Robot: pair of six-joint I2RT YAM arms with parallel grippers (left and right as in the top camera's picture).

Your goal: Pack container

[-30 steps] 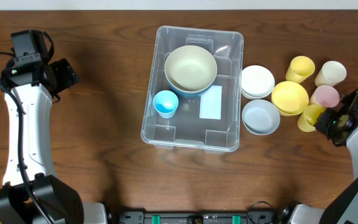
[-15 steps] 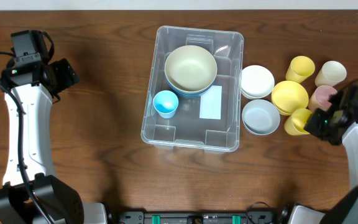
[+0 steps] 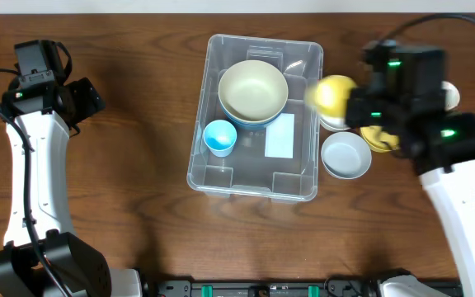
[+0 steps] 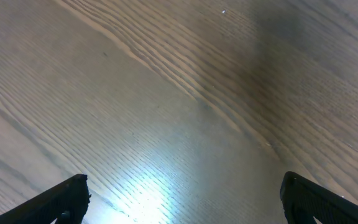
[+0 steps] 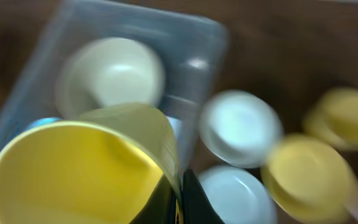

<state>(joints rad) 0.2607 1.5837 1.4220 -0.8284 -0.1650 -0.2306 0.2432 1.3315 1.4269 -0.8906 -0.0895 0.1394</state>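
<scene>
near half of the bin (image 3: 250,172) lies open; a big bowl (image 3: 253,89) fills its far end, a blue cup (image 3: 219,137) its left side.

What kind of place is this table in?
Likely a robot test bench: a white robot arm over a brown wooden table holding a large clear rectangular plastic bin and a pale round plastic bowl.

Bench (image 3: 138,181): dark brown wood, streaky grain. Container (image 3: 213,180): clear, colourless; label (image 3: 279,136) on base white, faintly bluish. Inside: cream bowl (image 3: 253,89), blue bowl (image 3: 246,123) showing as rim beneath; small cup (image 3: 219,136) light blue. Yellow cup (image 5: 73,168): bright yellow. Alongside: white bowl (image 3: 342,118), pale grey-blue bowl (image 3: 345,155), yellow bowl (image 5: 306,180). Left arm (image 3: 35,165), right arm (image 3: 460,190): white, black joints. Left pincer (image 4: 194,200): black.
</scene>
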